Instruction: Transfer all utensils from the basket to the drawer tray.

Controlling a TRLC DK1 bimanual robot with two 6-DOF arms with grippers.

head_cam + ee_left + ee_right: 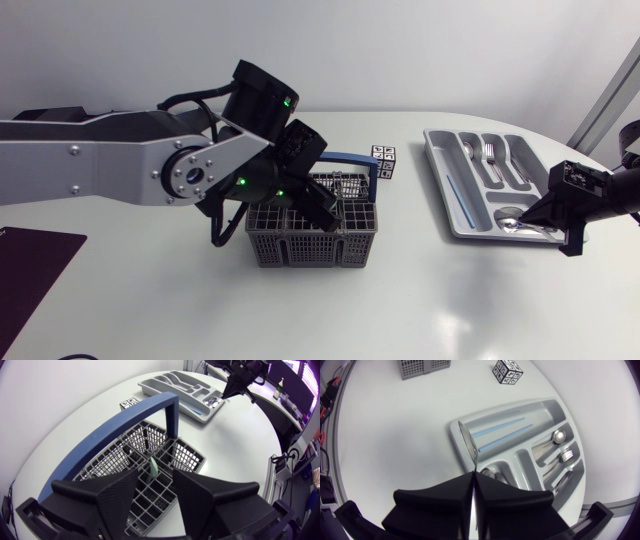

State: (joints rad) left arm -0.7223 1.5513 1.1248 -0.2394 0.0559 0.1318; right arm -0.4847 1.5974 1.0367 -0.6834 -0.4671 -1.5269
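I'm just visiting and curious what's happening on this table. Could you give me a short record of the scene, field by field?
Basket: grey basket with a blue handle, mid-table
Left fingers: open, just above the basket
In basket: a pale green utensil upright in one compartment
Tray: grey drawer tray, holding a fork and a spoon
Right fingers: shut on a thin metal utensil, over the tray
Other: marker cube between basket and tray
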